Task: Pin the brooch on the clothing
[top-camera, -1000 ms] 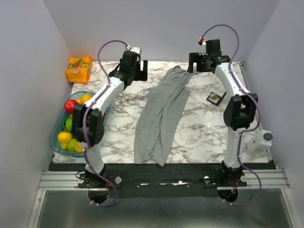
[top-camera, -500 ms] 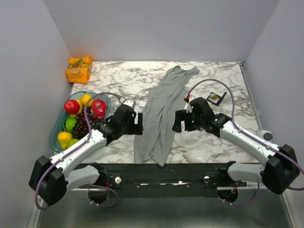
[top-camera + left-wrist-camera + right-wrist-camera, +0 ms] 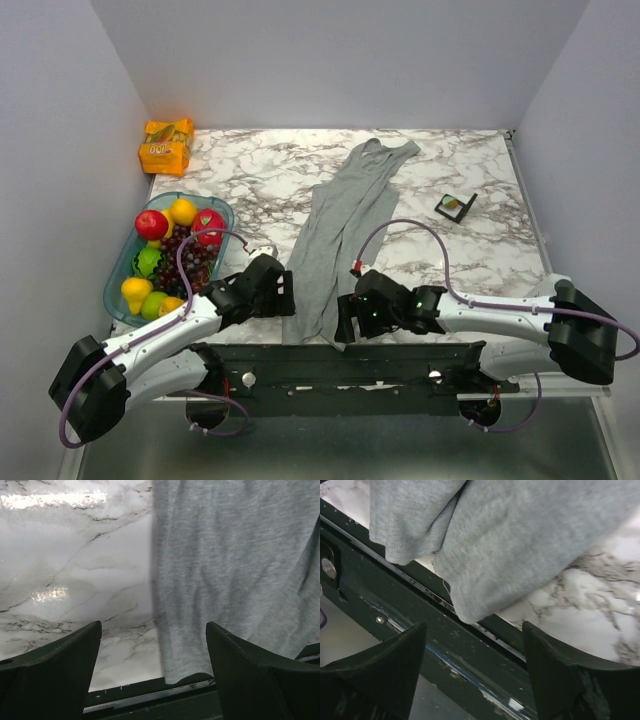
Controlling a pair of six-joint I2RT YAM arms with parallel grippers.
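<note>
A lab test booth: plain lavender walls point(image 3: 330, 60) box in a marble-patterned table point(image 3: 430, 285), and two cabled robot arms point(image 3: 165, 332) are bolted to a dark metal beam point(image 3: 350, 362) at its edge.

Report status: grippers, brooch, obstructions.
Left gripper and right gripper open, empty, flanking tank top near hem. Brooch on card, far right. Nothing blocking.

One grey tank top point(image 3: 340, 220). One brooch point(image 3: 456, 207), far right. One orange packet point(image 3: 166, 146), far left. One tray point(image 3: 117, 276), left; its heaped fruit point(image 3: 151, 223) can't be counted.
</note>
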